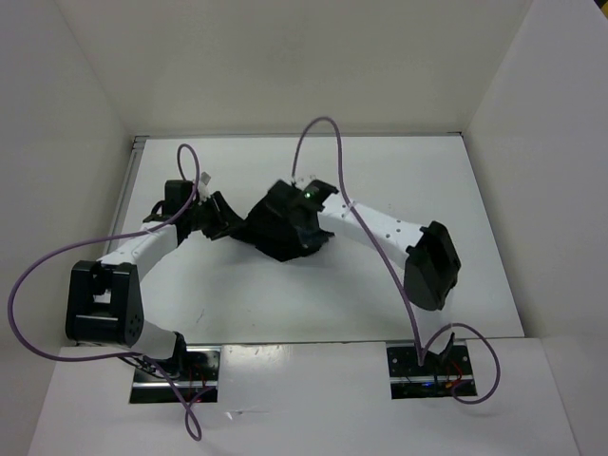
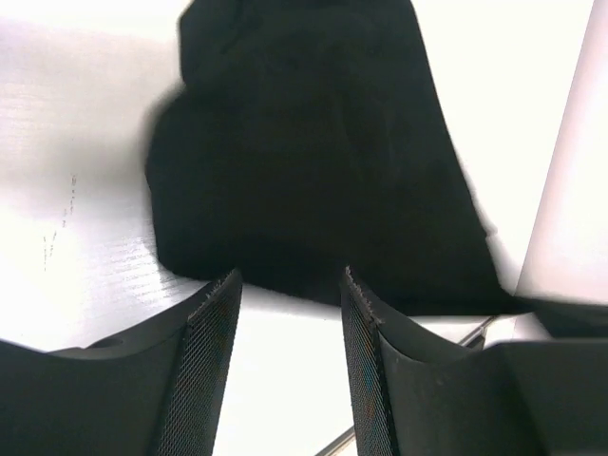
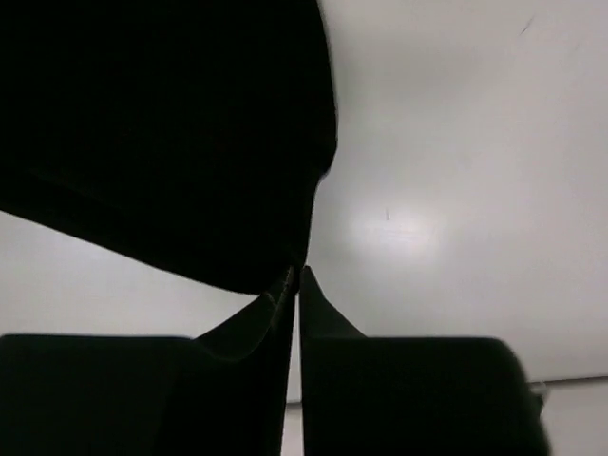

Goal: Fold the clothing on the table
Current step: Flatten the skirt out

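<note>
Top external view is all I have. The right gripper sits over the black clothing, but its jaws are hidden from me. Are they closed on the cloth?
Observer: In the right wrist view the right gripper is shut, and the edge of the clothing runs right into its tips, so it looks pinched there.
Operator: Thank you. And the left gripper, does it hold anything?
Observer: No. In the left wrist view the left gripper is open with nothing between its fingers. The clothing is just beyond the tips, held up by the right gripper.
</note>
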